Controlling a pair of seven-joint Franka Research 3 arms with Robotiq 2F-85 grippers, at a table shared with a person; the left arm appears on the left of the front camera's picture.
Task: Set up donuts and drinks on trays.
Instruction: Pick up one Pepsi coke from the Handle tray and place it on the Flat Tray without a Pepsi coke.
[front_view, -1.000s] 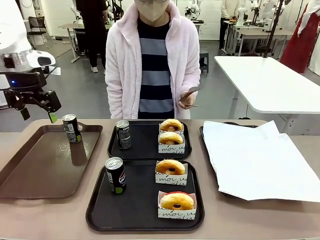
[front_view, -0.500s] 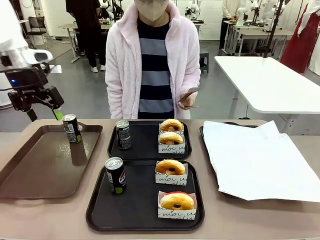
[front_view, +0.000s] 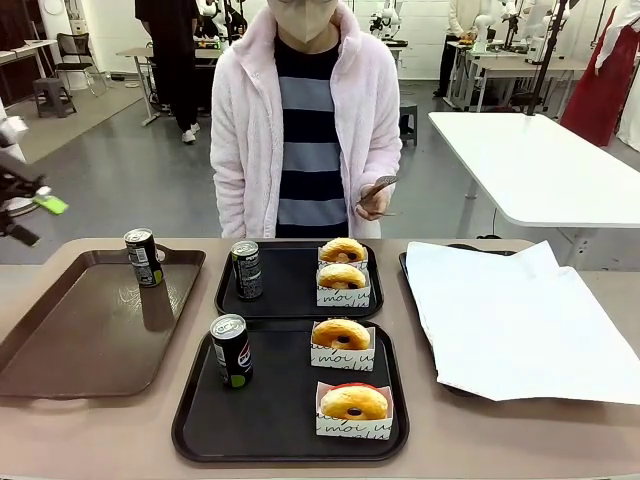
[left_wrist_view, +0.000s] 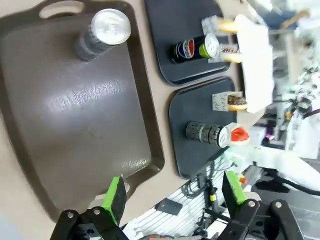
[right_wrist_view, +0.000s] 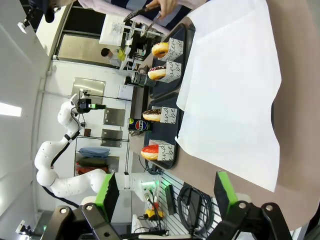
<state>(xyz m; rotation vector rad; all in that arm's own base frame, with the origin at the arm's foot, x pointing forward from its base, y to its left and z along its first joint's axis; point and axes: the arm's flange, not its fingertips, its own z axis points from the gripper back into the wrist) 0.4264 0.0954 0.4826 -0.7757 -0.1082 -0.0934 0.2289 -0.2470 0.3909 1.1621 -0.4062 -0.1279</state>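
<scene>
Two black trays lie mid-table. The far tray (front_view: 290, 290) holds one black can (front_view: 246, 270) and two sleeved donuts (front_view: 342, 276). On the near tray (front_view: 280, 405) stand another can (front_view: 231, 350) and two donuts (front_view: 341, 335), one of them at the front (front_view: 353, 402). A third can (front_view: 143, 257) stands on the brown tray (front_view: 90, 330). My left gripper (front_view: 35, 220) hangs open at the picture's left edge, well clear of that can. In the left wrist view the left gripper (left_wrist_view: 174, 192) is open and empty above the brown tray (left_wrist_view: 75, 115). My right gripper (right_wrist_view: 166, 192) is open and empty too.
A tray lined with white paper (front_view: 510, 320) fills the right side of the table. The person stands at the far edge holding tongs (front_view: 380, 186). A white table (front_view: 540, 160) stands behind on the right.
My left arm has drawn back to the left and upward, away from the can on the brown tray, until just its fingers remain at the frame edge. Cans, donuts and trays have not moved.
</scene>
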